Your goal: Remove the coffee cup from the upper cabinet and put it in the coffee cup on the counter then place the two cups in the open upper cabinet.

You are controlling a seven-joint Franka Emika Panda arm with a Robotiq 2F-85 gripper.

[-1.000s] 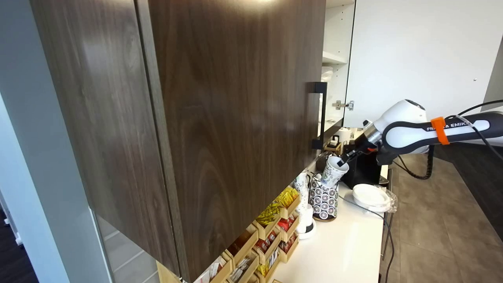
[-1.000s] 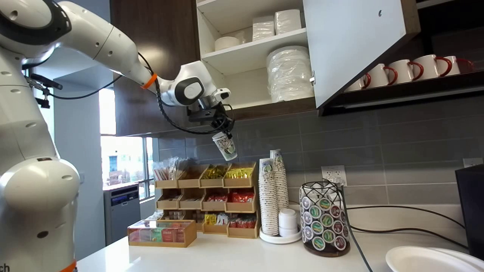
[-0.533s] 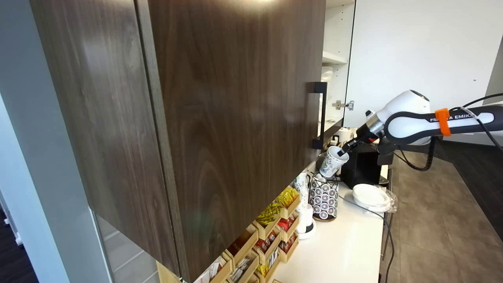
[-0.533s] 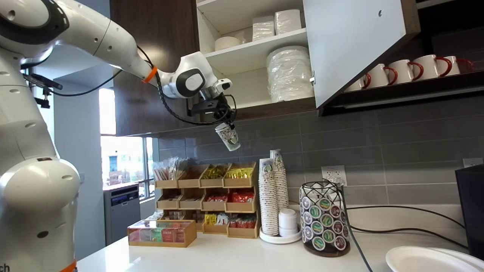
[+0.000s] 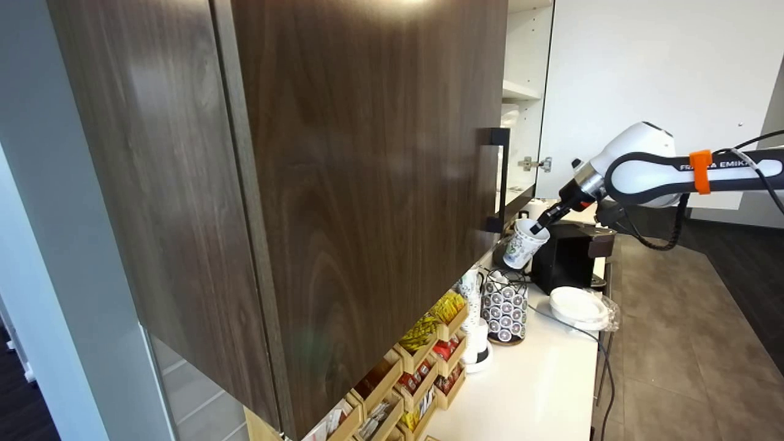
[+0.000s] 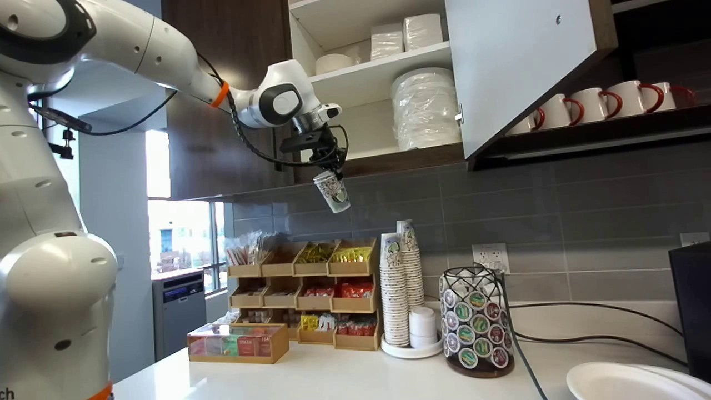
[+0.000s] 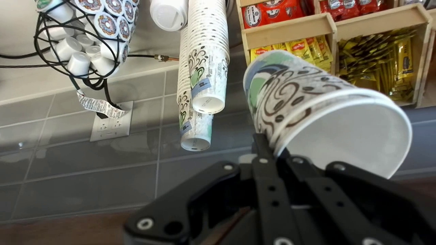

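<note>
In an exterior view: nested paper cups, tilted, right of centre, pinched by Robotiq gripper. In an exterior view: cups mid-frame, lower than open upper cabinet. Wrist view: cups at right, mouths facing lower right.

A grey tiled wall spreads behind and below your jaws; in an exterior view you see a white outlet lower, to their right, and a dark shelf higher, farther right. Down to their left, a daylit window glows beside a pale blue-grey wall. In an exterior view, brown-grey floor tiles lie well below the jaws, to the right.
</note>
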